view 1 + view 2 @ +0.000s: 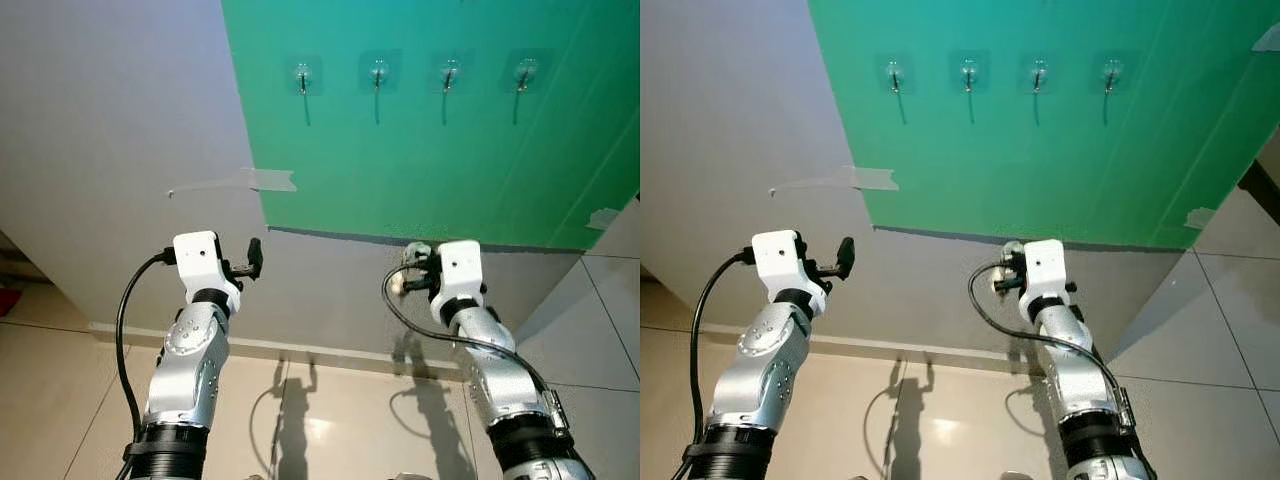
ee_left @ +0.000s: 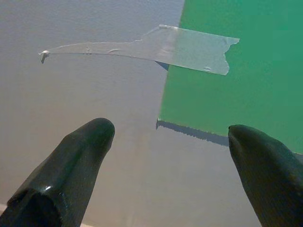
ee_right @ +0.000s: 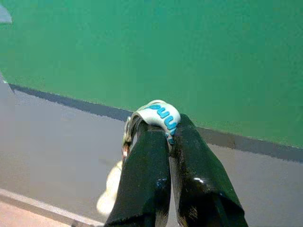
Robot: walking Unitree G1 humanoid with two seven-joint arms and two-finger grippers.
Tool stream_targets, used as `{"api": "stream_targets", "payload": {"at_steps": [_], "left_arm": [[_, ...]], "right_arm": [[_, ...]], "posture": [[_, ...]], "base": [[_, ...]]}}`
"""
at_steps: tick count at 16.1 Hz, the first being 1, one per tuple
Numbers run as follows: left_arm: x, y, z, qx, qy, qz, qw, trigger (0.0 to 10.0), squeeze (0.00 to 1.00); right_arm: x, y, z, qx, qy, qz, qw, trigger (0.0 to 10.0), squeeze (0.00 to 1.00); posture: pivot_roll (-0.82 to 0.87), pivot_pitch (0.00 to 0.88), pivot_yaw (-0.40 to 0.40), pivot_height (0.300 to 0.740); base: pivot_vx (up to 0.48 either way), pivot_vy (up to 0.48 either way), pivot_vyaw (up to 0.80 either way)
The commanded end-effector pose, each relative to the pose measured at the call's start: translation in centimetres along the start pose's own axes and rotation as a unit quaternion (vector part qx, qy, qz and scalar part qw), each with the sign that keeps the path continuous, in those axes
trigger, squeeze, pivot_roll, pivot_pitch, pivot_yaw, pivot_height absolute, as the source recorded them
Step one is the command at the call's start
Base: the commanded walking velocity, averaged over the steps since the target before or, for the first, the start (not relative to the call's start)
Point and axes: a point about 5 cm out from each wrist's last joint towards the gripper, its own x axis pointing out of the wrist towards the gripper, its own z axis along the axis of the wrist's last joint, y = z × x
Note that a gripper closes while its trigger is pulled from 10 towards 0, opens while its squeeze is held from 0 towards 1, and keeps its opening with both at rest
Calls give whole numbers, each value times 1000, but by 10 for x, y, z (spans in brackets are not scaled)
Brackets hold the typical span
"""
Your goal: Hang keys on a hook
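A green sheet (image 1: 430, 150) on the wall carries several small clear hooks in a row, among them one at the left (image 1: 302, 76) and one at the right (image 1: 524, 72). My right gripper (image 3: 165, 130) is shut on the keys (image 3: 158, 113), a metal ring with a white and blue tag, with a pale charm (image 3: 109, 191) hanging below. It is raised below the sheet's lower edge, as the right gripper (image 1: 415, 262) appears from the head. My left gripper (image 2: 170, 132) stands open and empty near the sheet's lower left corner, well below the hooks.
A strip of clear tape (image 1: 255, 181) holds the sheet's left edge to the grey wall. Another tape piece (image 1: 603, 217) sits at the right edge. Below the wall lies a glossy tiled floor (image 1: 330, 410) with the arms' shadows on it.
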Motion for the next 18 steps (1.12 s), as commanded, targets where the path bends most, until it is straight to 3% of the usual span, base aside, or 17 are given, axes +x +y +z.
{"api": "stream_targets", "payload": {"at_steps": [1,6,18], "left_arm": [[2,0,1,-1,2,4,1000,10000,0],[4,6,1,-22,7,17,1000,10000,0],[0,4,-1,-7,12,10,1000,10000,0]], "right_arm": [[0,-1,-1,5,1,0,1000,10000,0],[-1,-1,-4,6,6,-3,1000,10000,0],[-2,5,-6,10,7,4,1000,10000,0]], "posture": [[-193,0,49,740],[-190,0,57,740],[-177,0,61,740]], "base": [[0,0,0],[0,0,0],[0,0,0]]}}
